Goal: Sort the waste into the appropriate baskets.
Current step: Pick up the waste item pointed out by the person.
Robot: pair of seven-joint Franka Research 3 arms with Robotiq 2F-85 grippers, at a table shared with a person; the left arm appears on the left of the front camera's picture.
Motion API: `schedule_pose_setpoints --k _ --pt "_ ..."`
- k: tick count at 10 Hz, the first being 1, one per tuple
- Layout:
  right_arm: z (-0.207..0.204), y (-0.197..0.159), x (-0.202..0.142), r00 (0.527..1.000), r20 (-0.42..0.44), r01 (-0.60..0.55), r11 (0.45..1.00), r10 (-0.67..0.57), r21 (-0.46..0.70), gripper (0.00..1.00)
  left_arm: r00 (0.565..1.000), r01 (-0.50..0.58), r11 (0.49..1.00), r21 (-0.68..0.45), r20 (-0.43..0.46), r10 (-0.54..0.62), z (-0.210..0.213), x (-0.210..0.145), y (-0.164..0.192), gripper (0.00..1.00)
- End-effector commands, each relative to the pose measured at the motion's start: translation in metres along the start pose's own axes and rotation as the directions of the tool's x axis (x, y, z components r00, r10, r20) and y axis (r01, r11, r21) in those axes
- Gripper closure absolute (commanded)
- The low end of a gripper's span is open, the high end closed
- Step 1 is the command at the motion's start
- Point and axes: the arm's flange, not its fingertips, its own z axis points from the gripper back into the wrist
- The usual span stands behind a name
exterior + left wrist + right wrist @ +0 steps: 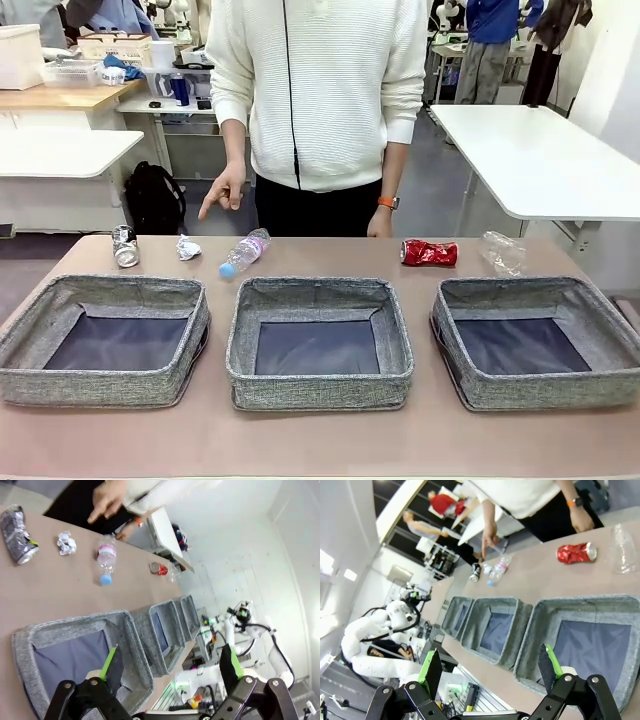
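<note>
Five pieces of waste lie beyond the middle basket (318, 292), well apart from both grippers: a crushed dark can (124, 245), crumpled white scrap (187, 247) and pink-labelled bottle (245, 252) to its far left, a dented red can (429, 252) and clear label-less bottle (502, 252) to its far right. The left basket (105, 292) and right basket (535, 290) flank it; all three are soft grey weave with bare dark bases. The left gripper (170, 662) and right gripper (490, 662) hang with fingers spread, empty.

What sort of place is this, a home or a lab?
Likely a robotics lab or workshop: a plain brownish-beige work table, a cluttered wooden bench at the back, and three grey woven fabric bins lined up.
</note>
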Motion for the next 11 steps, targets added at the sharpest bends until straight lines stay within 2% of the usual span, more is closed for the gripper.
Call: schedule_pose_setpoints --k 1,2,3,4,5,6,7,8,11 --pt "0.0 0.0 0.005 1.0 0.012 -0.029 1.0 0.029 0.013 0.0 0.969 0.172 0.975 0.141 -0.202 -0.141 -0.071 0.025 -0.019 0.0" --pt "0.0 0.0 0.005 1.0 0.012 -0.029 1.0 0.029 0.013 0.0 0.92 0.286 0.922 0.261 -0.345 -0.188 -0.122 0.03 -0.018 0.0" --pt "0.0 0.0 0.005 1.0 0.012 -0.029 1.0 0.029 0.013 0.0 0.87 0.393 0.852 0.346 -0.439 -0.223 -0.164 0.028 -0.013 0.0" --pt "0.0 0.0 0.005 1.0 0.012 -0.029 1.0 0.029 0.013 0.0 0.819 0.499 0.76 0.416 -0.515 -0.255 -0.202 0.024 -0.008 0.0" --pt "0.0 0.0 0.005 1.0 0.012 -0.029 1.0 0.029 0.013 0.0 0.783 0.543 0.726 0.422 -0.567 -0.256 -0.219 0.017 -0.006 0.0" --pt "0.0 0.0 0.005 1.0 0.012 -0.029 1.0 0.029 0.013 0.0 0.764 0.575 0.715 0.397 -0.572 -0.297 -0.233 0.008 -0.008 0.0" --pt "0.0 0.0 0.005 1.0 0.012 -0.029 1.0 0.029 0.013 0.0 0.842 0.502 0.778 0.379 -0.42 -0.338 -0.232 0.007 -0.02 0.0" --pt "0.0 0.0 0.005 1.0 0.012 -0.029 1.0 0.029 0.013 0.0 0.766 0.565 0.74 0.365 -0.566 -0.305 -0.245 0.014 -0.016 0.0" --pt "0.0 0.0 0.005 1.0 0.012 -0.029 1.0 0.029 0.013 0.0 0.766 0.565 0.74 0.365 -0.566 -0.305 -0.245 0.014 -0.016 0.0"
